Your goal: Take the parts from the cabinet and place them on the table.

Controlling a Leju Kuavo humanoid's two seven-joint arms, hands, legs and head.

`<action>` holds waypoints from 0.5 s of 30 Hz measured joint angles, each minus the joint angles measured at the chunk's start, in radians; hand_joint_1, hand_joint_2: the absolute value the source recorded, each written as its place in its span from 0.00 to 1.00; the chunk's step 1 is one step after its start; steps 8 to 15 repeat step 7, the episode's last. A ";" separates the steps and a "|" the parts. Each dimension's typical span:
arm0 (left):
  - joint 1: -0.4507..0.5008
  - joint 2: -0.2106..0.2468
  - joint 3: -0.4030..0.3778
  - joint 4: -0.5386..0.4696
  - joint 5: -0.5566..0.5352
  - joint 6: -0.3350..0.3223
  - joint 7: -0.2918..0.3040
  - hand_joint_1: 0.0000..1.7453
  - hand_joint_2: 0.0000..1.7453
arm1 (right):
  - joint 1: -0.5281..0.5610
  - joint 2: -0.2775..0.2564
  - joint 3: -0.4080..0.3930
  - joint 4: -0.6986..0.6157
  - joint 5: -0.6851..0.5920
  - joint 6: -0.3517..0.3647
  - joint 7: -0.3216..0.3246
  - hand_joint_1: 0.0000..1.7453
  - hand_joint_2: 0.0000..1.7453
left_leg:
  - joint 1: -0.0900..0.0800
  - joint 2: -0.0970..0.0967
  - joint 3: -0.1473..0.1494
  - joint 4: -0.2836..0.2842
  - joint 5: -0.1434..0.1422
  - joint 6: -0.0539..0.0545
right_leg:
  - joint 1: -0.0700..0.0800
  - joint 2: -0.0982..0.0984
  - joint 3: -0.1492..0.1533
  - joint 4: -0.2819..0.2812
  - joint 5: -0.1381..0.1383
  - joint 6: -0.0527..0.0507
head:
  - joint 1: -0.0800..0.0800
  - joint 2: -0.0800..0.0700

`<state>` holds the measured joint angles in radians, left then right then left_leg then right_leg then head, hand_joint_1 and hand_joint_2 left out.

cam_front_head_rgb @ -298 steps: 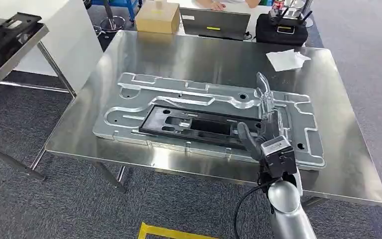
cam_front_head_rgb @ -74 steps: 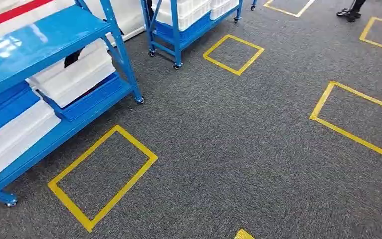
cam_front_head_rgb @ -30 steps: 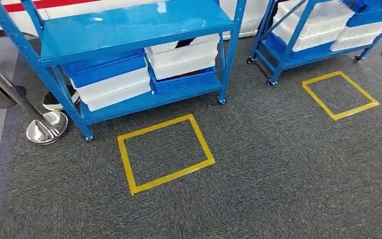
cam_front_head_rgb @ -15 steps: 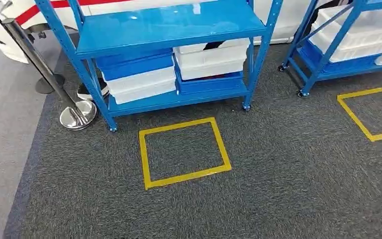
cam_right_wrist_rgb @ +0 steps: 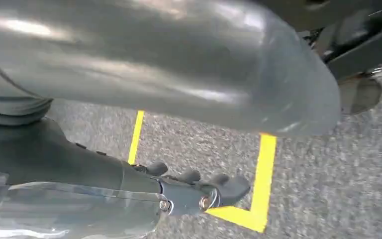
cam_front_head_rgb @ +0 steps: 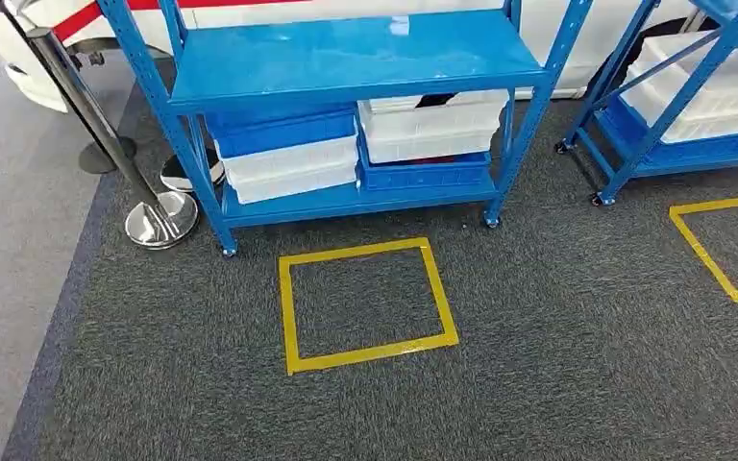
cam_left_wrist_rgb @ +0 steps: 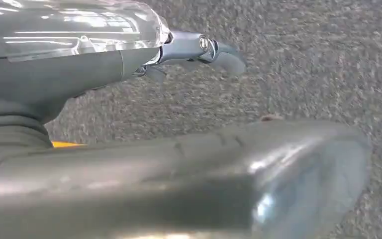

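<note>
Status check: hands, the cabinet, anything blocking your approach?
Left hand and right hand hang over the carpet, holding nothing. Blue cabinet ahead, bins on its lower shelf. Yellow floor square in front; stanchion beside the cabinet's left leg.

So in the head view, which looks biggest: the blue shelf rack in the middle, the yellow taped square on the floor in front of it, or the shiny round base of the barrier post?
1. Blue shelf rack, clearly largest.
2. Yellow taped square.
3. Post base, smallest.
</note>
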<state>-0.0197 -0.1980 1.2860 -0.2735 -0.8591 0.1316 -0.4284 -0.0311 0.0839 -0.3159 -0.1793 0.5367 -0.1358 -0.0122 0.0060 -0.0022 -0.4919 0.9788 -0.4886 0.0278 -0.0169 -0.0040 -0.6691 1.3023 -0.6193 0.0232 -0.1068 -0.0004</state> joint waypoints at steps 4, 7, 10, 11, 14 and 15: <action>0.009 -0.010 0.001 -0.007 -0.002 -0.008 -0.002 0.00 0.00 | 0.009 -0.001 -0.006 0.000 0.000 0.000 0.000 0.00 0.00 | 0.004 -0.008 0.054 0.000 -0.040 -0.010 | -0.003 0.000 -0.007 -0.128 0.100 -0.001 | 0.000 0.000; 0.009 -0.013 0.003 -0.010 -0.002 -0.009 -0.002 0.00 0.00 | 0.014 -0.002 -0.008 0.001 0.000 0.001 -0.001 0.00 0.00 | -0.001 -0.008 0.072 0.002 -0.071 -0.029 | 0.004 0.001 0.008 -0.254 0.203 -0.020 | 0.000 0.000; 0.009 -0.013 0.003 -0.010 -0.002 -0.009 -0.002 0.00 0.00 | 0.014 -0.002 -0.008 0.001 0.000 0.001 -0.001 0.00 0.00 | -0.001 -0.008 0.072 0.002 -0.071 -0.029 | 0.004 0.001 0.008 -0.254 0.203 -0.020 | 0.000 0.000; 0.009 -0.013 0.003 -0.010 -0.002 -0.009 -0.002 0.00 0.00 | 0.014 -0.002 -0.008 0.001 0.000 0.001 -0.001 0.00 0.00 | -0.001 -0.008 0.072 0.002 -0.071 -0.029 | 0.004 0.001 0.008 -0.254 0.203 -0.020 | 0.000 0.000; 0.009 -0.013 0.003 -0.010 -0.002 -0.009 -0.002 0.00 0.00 | 0.014 -0.002 -0.008 0.001 0.000 0.001 -0.001 0.00 0.00 | -0.001 -0.008 0.072 0.002 -0.071 -0.029 | 0.004 0.001 0.008 -0.254 0.203 -0.020 | 0.000 0.000; 0.009 -0.013 0.003 -0.010 -0.002 -0.009 -0.002 0.00 0.00 | 0.014 -0.002 -0.008 0.001 0.000 0.001 -0.001 0.00 0.00 | -0.001 -0.008 0.072 0.002 -0.071 -0.029 | 0.004 0.001 0.008 -0.254 0.203 -0.020 | 0.000 0.000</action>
